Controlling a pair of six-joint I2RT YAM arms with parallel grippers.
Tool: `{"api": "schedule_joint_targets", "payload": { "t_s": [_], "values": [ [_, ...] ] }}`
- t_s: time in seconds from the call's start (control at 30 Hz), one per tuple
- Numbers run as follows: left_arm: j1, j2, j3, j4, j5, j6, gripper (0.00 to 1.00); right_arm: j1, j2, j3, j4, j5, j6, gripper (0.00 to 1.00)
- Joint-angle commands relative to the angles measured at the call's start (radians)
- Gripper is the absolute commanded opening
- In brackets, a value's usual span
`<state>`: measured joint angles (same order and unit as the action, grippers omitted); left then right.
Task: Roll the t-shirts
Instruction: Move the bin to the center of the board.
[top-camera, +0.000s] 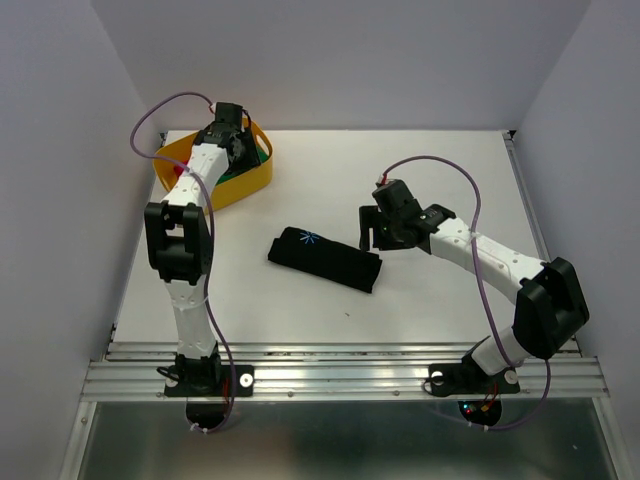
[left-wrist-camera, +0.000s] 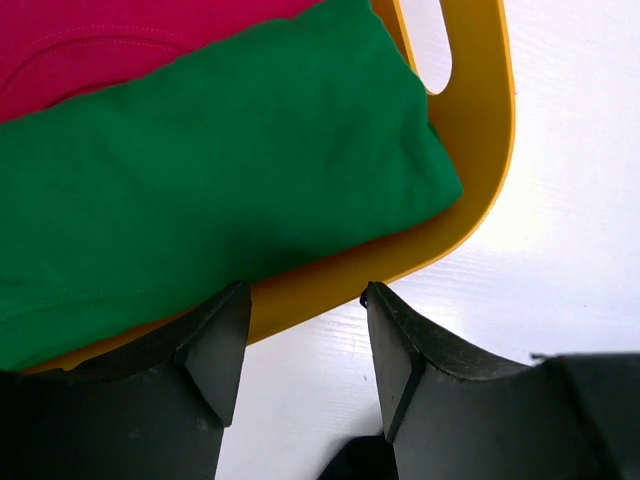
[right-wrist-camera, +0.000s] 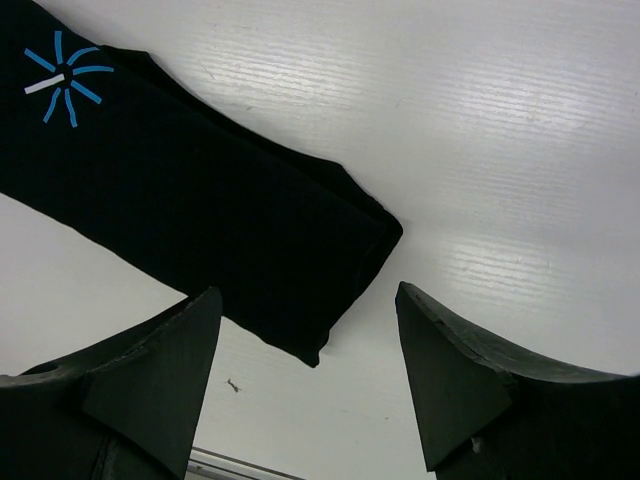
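Note:
A black t-shirt (top-camera: 325, 258) lies as a long folded bundle in the middle of the table, with a small blue starburst print (top-camera: 306, 238) near its left end. In the right wrist view the bundle (right-wrist-camera: 200, 200) runs from upper left to its right end below my fingers. My right gripper (top-camera: 373, 233) is open and empty, hovering just above the bundle's right end (right-wrist-camera: 308, 290). My left gripper (top-camera: 238, 140) is open and empty over the yellow tub (top-camera: 255, 180), above its rim (left-wrist-camera: 305, 300).
The yellow tub (left-wrist-camera: 480, 170) at the back left holds a folded green shirt (left-wrist-camera: 200, 170) and a pink one (left-wrist-camera: 120, 40). White walls enclose the table on three sides. A metal rail (top-camera: 340, 372) runs along the near edge.

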<state>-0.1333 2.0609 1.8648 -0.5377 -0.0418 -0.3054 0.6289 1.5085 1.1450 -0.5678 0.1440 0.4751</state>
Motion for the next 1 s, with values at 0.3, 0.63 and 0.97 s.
{"api": "schedule_joint_targets", "payload": {
  "t_s": [0.3,0.63,0.97],
  "values": [
    [-0.005,0.03,0.016,-0.024,0.037,0.045,0.59,0.003,-0.027,-0.004,0.037,-0.017,0.007,0.76],
    [-0.006,0.133,0.128,-0.055,0.089,0.069,0.59,0.003,-0.053,-0.019,0.037,-0.024,0.017,0.76],
    [-0.015,0.081,0.074,-0.082,0.304,0.094,0.58,0.003,-0.05,-0.016,0.037,-0.021,0.02,0.76]
  ]
}}
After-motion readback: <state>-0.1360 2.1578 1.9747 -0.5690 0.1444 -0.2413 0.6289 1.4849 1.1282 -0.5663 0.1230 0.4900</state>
